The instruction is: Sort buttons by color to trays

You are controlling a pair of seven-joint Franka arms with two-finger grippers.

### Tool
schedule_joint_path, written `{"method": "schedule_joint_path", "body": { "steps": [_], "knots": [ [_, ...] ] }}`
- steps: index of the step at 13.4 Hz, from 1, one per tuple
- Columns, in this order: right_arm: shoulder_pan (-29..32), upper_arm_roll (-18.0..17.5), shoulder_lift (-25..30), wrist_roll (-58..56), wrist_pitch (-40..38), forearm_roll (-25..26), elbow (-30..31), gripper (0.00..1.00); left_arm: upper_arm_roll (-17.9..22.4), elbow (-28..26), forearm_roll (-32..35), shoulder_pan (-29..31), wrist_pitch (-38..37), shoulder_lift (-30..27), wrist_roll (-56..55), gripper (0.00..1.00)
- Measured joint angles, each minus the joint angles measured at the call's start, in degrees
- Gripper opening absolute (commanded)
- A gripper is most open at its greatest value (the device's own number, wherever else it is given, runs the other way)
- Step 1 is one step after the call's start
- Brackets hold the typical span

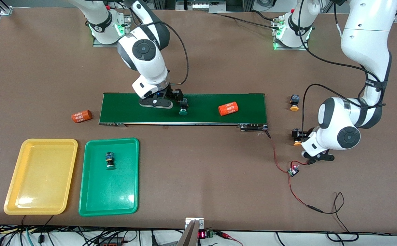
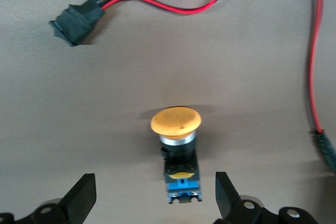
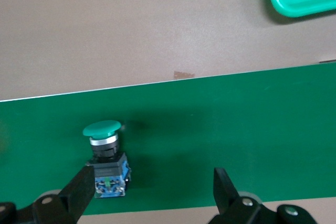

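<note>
Two trays sat at the frame's lower left, yellow tray (image 1: 40,176) bare, green tray (image 1: 109,176) holding one green button (image 1: 110,160). Mid-frame, the right gripper (image 3: 152,195) stood wide over the belt (image 1: 198,109), a second green button (image 3: 106,159) beside one finger. At right, the left gripper (image 2: 155,198) gaped around an orange button (image 2: 177,153); another orange button (image 1: 294,102) lay higher up.

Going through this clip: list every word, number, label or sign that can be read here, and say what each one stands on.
"4680": white digits on the orange cylinder lying on the conveyor belt; the further lines of print there are too blurred to read.
"4680": white digits on the second orange cylinder on the table beside the belt, toward the right arm's end; the other lines there are unclear.
Red digits on the small display at the table's near edge: too small to read.
</note>
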State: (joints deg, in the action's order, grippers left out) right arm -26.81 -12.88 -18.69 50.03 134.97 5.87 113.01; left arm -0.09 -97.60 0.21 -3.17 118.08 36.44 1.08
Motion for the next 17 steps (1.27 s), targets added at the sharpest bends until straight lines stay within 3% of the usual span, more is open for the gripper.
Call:
{"method": "schedule_joint_path", "body": {
  "steps": [3, 4, 5, 6, 8, 12, 15, 16, 17],
  "knots": [
    [0.0, 0.1, -1.1, 0.1, 2.3, 0.1, 0.1, 1.00, 0.0, -1.5, -1.5, -0.1, 0.7, 0.0, 0.0, 1.00],
    [-0.2, 0.1, -1.8, 0.1, 3.3, 0.4, 0.1, 1.00, 0.0, -2.5, -1.5, 0.0, 1.3, 0.0, 0.0, 0.96],
    [-0.4, 0.1, -2.6, 0.1, 4.0, 1.1, 0.1, 1.00, 0.0, -3.4, -1.5, 0.1, 1.9, 0.1, 0.0, 0.60],
    [-0.5, 0.1, -3.3, 0.1, 4.4, 1.7, 0.1, 1.00, 0.0, -4.0, -1.5, 0.1, 2.5, 0.2, -0.1, 0.41],
    [-0.5, 0.1, -4.6, 0.2, 4.7, 3.1, 0.2, 1.00, 0.0, -4.5, -1.5, 0.1, 3.3, 0.2, 0.0, 0.29],
    [-0.5, 0.2, -7.2, 0.4, 5.6, 6.8, 0.2, 1.00, -0.1, -4.5, -1.5, -0.3, 3.5, 0.2, 0.1, 0.14],
    [-0.4, 0.3, -7.6, 0.4, 5.6, 7.0, 0.2, 1.00, -0.1, -4.0, -1.5, -0.4, 3.1, -0.2, 0.1, 0.12],
    [-0.3, 0.4, -7.6, 0.4, 5.6, 7.0, 0.2, 0.91, -0.2, -3.3, -1.5, -0.4, 1.8, -0.8, 0.1, 0.12],
    [-0.3, 0.4, -7.6, 0.4, 5.6, 7.0, 0.2, 0.71, -0.4, -2.0, -1.6, -0.5, -0.9, -1.6, 0.1, 0.12]
  ]
}}
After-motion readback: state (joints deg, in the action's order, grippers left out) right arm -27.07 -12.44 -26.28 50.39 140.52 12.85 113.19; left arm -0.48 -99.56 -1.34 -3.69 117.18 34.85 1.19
